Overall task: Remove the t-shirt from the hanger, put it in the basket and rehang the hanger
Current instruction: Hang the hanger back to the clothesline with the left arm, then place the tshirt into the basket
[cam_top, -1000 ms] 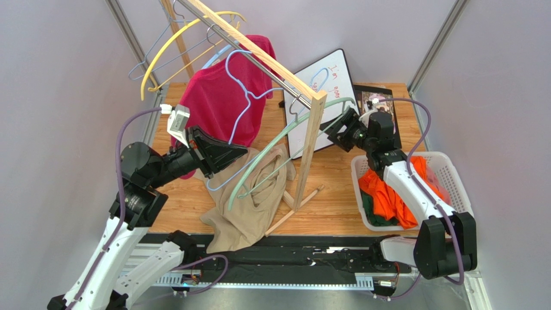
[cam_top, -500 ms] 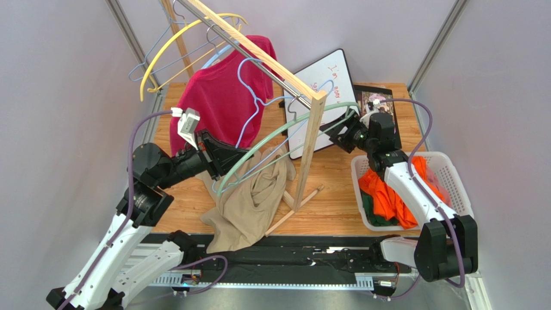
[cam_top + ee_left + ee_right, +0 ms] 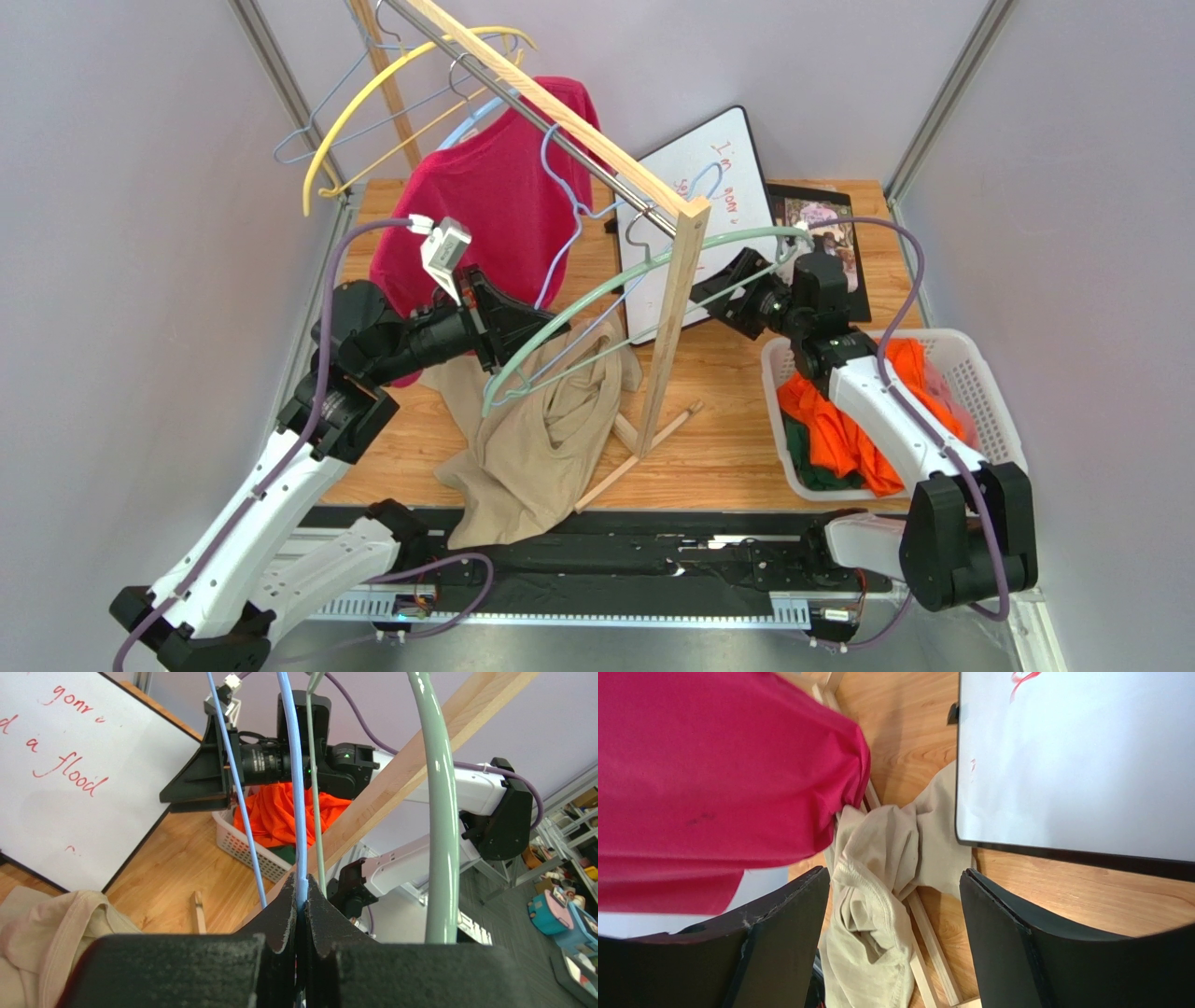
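1. Landmark: the rack's wooden post (image 3: 678, 322), standing on the table (image 3: 730, 406) and carrying the sloping rail (image 3: 561, 105).
2. The beige t-shirt (image 3: 540, 441) lies heaped on the table at the foot of the post, on its left in the top view. Its upper folds lie well below the lower ends of the hangers. None of the shirt is threaded on one.
3. The green hanger (image 3: 442, 812) arcs behind the post, with its low end left of the post above the shirt heap and its high end right of it.
4. The left gripper (image 3: 300, 899) is left of the post, its fingers pressed together on the light-blue wire hanger (image 3: 293, 777). That wire runs up from the pinch toward the rail.
5. The right gripper (image 3: 894, 871) is just right of the post, near the green hanger's high end. Its fingers are spread, with nothing between them.
6. A red t-shirt (image 3: 484, 210) hangs from the rail, left of the post and farther back.
7. A whiteboard (image 3: 723, 168) leans behind the post.
8. A laundry basket (image 3: 982, 371) of orange and green cloth sits well to the right of the post.
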`<move>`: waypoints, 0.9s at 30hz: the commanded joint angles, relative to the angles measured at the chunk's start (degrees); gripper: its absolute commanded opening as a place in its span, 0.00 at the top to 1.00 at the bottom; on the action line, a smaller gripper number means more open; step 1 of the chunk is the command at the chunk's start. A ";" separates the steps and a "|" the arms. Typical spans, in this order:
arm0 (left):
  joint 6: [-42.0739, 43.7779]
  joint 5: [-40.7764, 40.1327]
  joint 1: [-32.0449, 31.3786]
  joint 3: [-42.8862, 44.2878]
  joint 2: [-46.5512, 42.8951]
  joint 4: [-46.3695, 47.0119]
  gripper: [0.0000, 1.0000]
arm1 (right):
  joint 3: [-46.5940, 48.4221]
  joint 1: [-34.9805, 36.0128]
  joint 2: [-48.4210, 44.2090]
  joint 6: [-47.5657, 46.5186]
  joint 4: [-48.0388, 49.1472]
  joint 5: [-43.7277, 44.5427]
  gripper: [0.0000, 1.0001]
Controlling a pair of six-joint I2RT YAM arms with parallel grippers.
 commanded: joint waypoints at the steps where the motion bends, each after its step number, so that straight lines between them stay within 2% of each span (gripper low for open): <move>1: 1.18 1.69 -0.71 0.72 -0.14 0.44 1.00 | -1.63 3.56 1.32 -2.96 6.70 -4.92 0.25; 3: 1.71 0.56 -0.71 0.54 -0.48 -0.87 0.92 | -2.59 6.01 3.25 -2.78 8.98 -6.24 0.25; 4: 2.84 -0.06 -0.71 0.63 -1.36 -2.71 0.83 | -3.03 6.90 3.87 -2.87 10.73 -6.68 0.23; 6: 4.51 -2.51 -0.62 0.63 -2.59 -4.56 0.75 | -3.74 9.44 5.89 -3.04 12.41 -7.21 0.21; 7: 5.05 -3.31 -0.62 0.63 -4.07 -6.40 0.67 | -3.74 10.33 6.51 -3.39 13.55 -7.13 0.18; 10: 7.07 -6.92 -0.62 1.42 -6.45 -10.79 0.57 | -3.48 13.06 10.02 -3.84 15.13 -6.25 0.17; 12: 8.47 -8.85 -0.62 2.30 -7.51 -13.17 0.54 | -4.18 14.02 12.22 -3.49 17.07 -6.51 0.17; 13: 8.83 -9.64 -0.62 2.56 -8.39 -15.45 0.41 | -4.35 14.20 12.92 -3.40 18.47 -6.42 0.17; 14: 9.18 -10.35 -0.62 2.83 -8.92 -16.43 0.37 | -4.36 14.55 13.54 -3.48 18.83 -6.33 0.17; 21: 10.41 -23.42 -0.62 3.10 -15.60 -22.76 0.34 | -3.57 18.50 18.73 -4.10 19.54 -3.26 0.21; 27: 8.83 -33.01 -0.62 0.99 -23.06 -24.70 0.34 | -3.48 20.53 21.89 -3.05 21.73 -1.33 0.32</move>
